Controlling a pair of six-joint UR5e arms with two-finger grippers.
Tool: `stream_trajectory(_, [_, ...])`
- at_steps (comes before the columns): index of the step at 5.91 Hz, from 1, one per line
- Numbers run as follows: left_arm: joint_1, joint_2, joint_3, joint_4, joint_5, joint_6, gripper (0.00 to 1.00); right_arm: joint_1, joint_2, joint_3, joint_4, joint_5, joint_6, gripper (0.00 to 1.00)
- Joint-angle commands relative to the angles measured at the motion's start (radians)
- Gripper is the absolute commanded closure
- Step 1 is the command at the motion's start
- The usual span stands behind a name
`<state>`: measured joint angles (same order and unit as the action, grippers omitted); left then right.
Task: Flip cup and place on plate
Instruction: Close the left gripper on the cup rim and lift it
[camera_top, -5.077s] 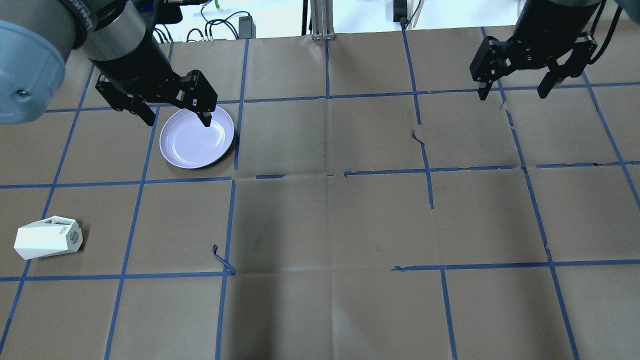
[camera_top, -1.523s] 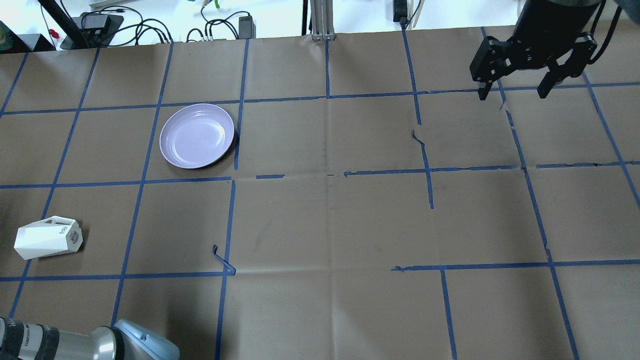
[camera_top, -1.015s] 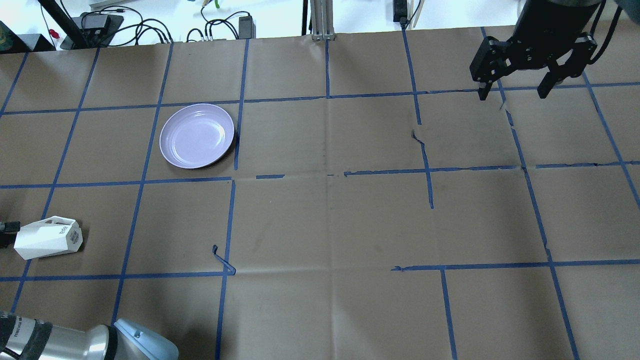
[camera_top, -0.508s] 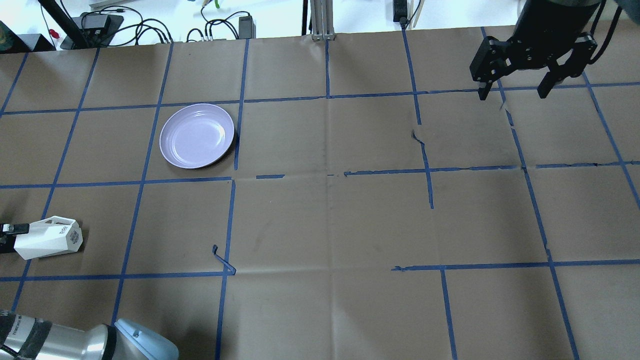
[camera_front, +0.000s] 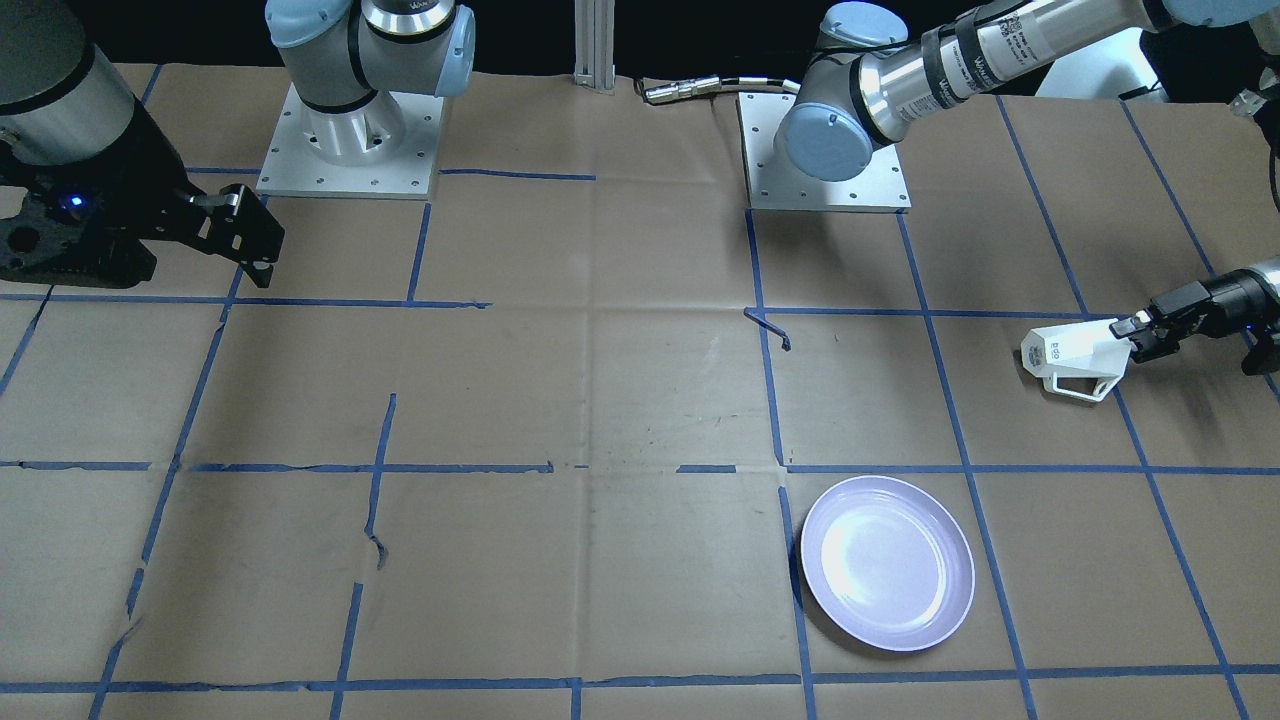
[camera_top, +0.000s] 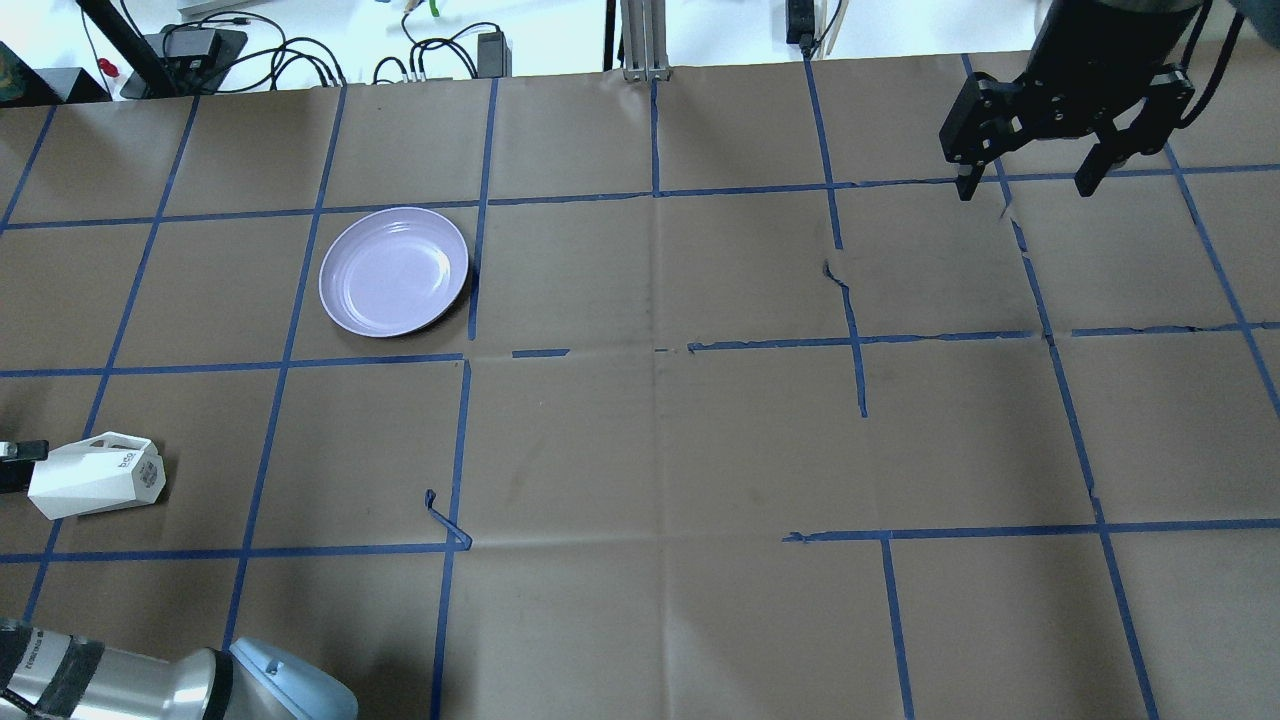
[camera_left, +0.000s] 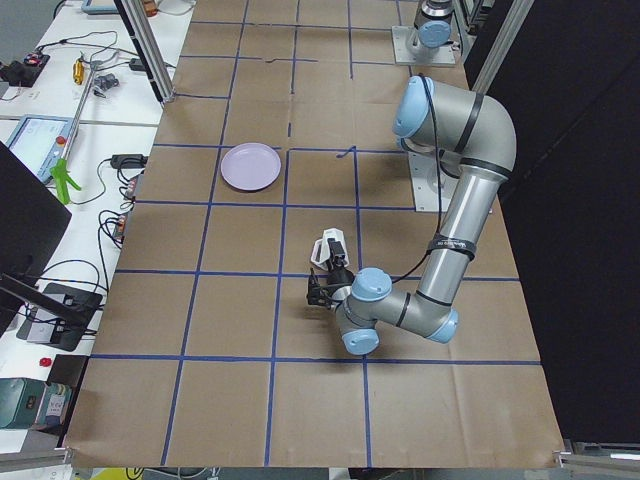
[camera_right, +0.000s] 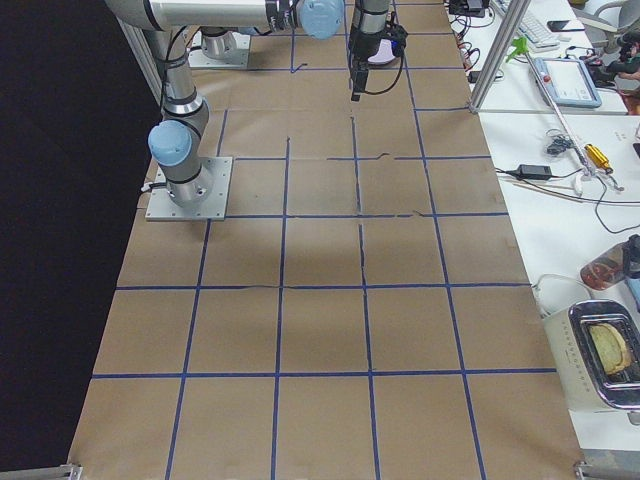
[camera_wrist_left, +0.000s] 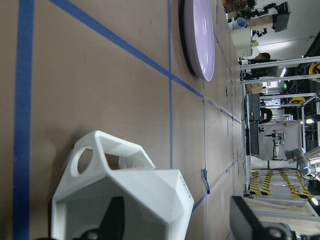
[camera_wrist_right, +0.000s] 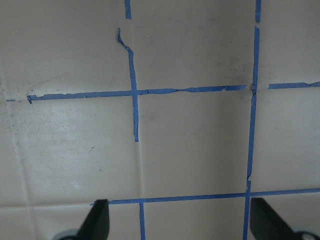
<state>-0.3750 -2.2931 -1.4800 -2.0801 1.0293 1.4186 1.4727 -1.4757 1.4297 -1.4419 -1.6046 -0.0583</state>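
The white faceted cup (camera_top: 97, 475) lies on its side at the table's far left, handle toward the plate; it also shows in the front view (camera_front: 1075, 358) and fills the bottom of the left wrist view (camera_wrist_left: 125, 200). My left gripper (camera_top: 20, 465) reaches in low from the left edge, open, at the cup's end, one fingertip (camera_front: 1125, 325) at the cup's upper edge. The lavender plate (camera_top: 394, 271) sits bare further back, apart from the cup. My right gripper (camera_top: 1028, 185) hangs open and holds nothing above the back right.
The left arm's shoulder and upper arm show over the near left corner. A curled strip of blue tape (camera_top: 445, 520) sticks up right of the cup. Cables and gear (camera_top: 200, 45) lie beyond the table's back edge.
My left arm left the plate and swung down; its gripper has come in from the left edge to the cup's end. Cup, plate and right arm have not moved.
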Motion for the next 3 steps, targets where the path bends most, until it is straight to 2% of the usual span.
stream_trajectory(1, [0.001, -0.014, 0.003, -0.015, 0.001, 0.002, 0.99, 0.000, 0.000, 0.000, 0.000, 0.000, 0.000, 0.00])
stream_trajectory(3, [-0.001, 0.018, 0.007, -0.028, -0.015, -0.004, 1.00, 0.000, 0.000, 0.000, 0.000, 0.000, 0.000, 0.00])
